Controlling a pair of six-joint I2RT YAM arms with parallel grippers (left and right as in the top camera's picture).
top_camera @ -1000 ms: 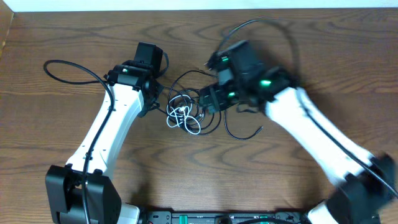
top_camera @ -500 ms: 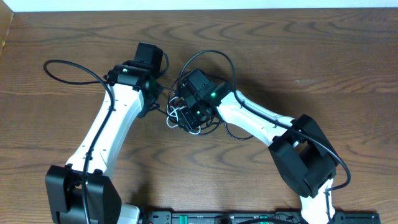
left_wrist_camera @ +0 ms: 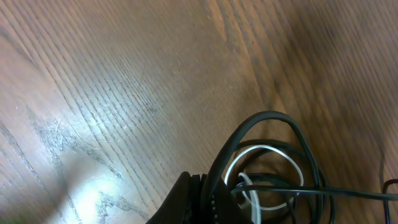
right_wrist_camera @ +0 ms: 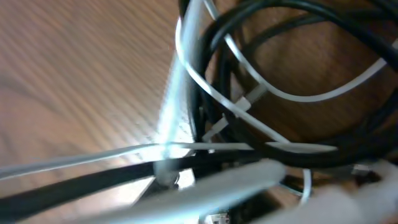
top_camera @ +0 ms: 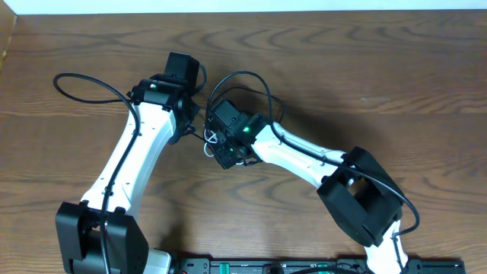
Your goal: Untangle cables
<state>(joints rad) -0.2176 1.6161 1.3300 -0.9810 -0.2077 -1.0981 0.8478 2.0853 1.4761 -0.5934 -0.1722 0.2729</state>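
Observation:
The cables lie in one tangle [top_camera: 210, 138] at the table's middle, mostly hidden under my right gripper [top_camera: 226, 155], which is pressed down onto it. In the right wrist view, white cable [right_wrist_camera: 273, 93] and black cable [right_wrist_camera: 261, 18] strands cross right in front of the jaws, too blurred to show how the jaws stand. My left gripper [top_camera: 176, 122] sits at the tangle's left edge. In the left wrist view it [left_wrist_camera: 211, 202] is shut on a black cable loop [left_wrist_camera: 273, 117], with a white loop [left_wrist_camera: 264, 149] just beyond.
The thicker black cable of the right arm arches over the tangle [top_camera: 247, 76]. The left arm's own cable loops out to the far left [top_camera: 76, 80]. Bare wooden table [top_camera: 396, 84] lies on all sides.
The right arm has swung left and down onto the tangle, and its jaws have narrowed. The left arm and its grip are unchanged.

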